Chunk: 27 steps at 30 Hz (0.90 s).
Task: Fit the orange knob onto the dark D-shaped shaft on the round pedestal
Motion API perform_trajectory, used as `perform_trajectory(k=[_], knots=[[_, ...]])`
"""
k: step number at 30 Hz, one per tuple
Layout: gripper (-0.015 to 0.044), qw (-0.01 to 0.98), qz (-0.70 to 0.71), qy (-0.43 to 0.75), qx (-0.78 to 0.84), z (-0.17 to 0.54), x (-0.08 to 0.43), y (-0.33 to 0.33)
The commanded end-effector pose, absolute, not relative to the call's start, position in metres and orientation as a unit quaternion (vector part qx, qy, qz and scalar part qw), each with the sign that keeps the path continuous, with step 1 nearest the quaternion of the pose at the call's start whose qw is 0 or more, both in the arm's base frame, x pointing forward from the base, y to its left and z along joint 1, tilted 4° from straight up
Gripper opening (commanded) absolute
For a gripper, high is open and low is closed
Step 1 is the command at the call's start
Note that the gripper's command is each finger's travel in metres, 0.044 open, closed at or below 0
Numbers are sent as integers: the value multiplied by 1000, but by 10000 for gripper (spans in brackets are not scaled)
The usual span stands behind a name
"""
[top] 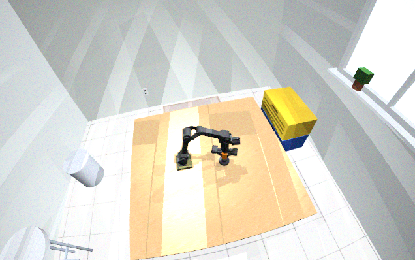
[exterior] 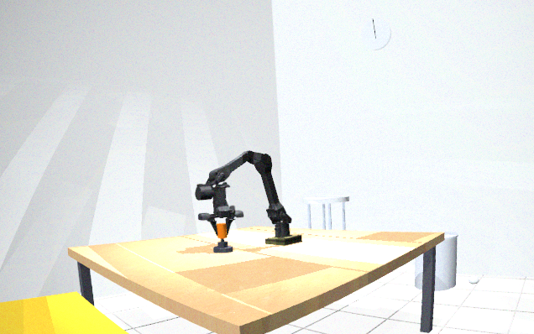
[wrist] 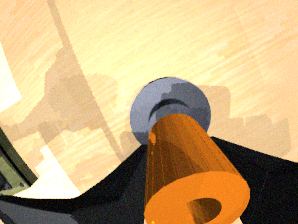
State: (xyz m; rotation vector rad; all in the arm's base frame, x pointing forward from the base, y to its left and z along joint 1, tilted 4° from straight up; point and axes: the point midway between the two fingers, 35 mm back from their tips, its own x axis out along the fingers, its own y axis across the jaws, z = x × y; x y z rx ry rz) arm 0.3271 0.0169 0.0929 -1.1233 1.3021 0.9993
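On the desk [top: 241, 202] [exterior: 252, 310], the end effector [top: 224, 155] [exterior: 222, 231] grips the orange knob [top: 224, 156] [exterior: 221, 231] [wrist: 192, 165] upright above the round pedestal [top: 224, 161] [exterior: 222, 248] [wrist: 170, 92]; only the wrist view shows the knob's hole.

1. Robot arm: one [top: 210, 132] [exterior: 269, 178], with one gripper [top: 224, 156] [exterior: 222, 230] [wrist: 177, 147].
2. Orange knob: one [top: 224, 156] [exterior: 222, 231] [wrist: 182, 150].
3. Round pedestal: one [top: 224, 161] [exterior: 222, 249] [wrist: 145, 107].
4. Table: one [top: 176, 209] [exterior: 336, 289] [wrist: 165, 35]; table legs, I can see two, at eight and four o'clock in the exterior view.
5. Yellow-and-blue box: one [top: 288, 112] [exterior: 54, 315], at three o'clock from above.
6. Potted plant: one [top: 363, 76], at two o'clock there.
7. Grey bin: one [top: 84, 168] [exterior: 447, 264]; stool: one [top: 26, 246] [exterior: 327, 200]; both at eight o'clock there.
8. Wall socket: one [top: 145, 91], at ten o'clock there.
9. Wall clock: one [exterior: 376, 33], at one o'clock in the exterior view.
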Motion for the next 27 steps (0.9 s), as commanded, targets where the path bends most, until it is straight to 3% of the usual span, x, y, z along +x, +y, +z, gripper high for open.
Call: perform_trajectory(k=[1,14,27], knots=[[0,698,157,667,-208,99,328,16],[0,729,-29,684,-11,99,333,18],[0,729,-32,684,-8,99,333,20]])
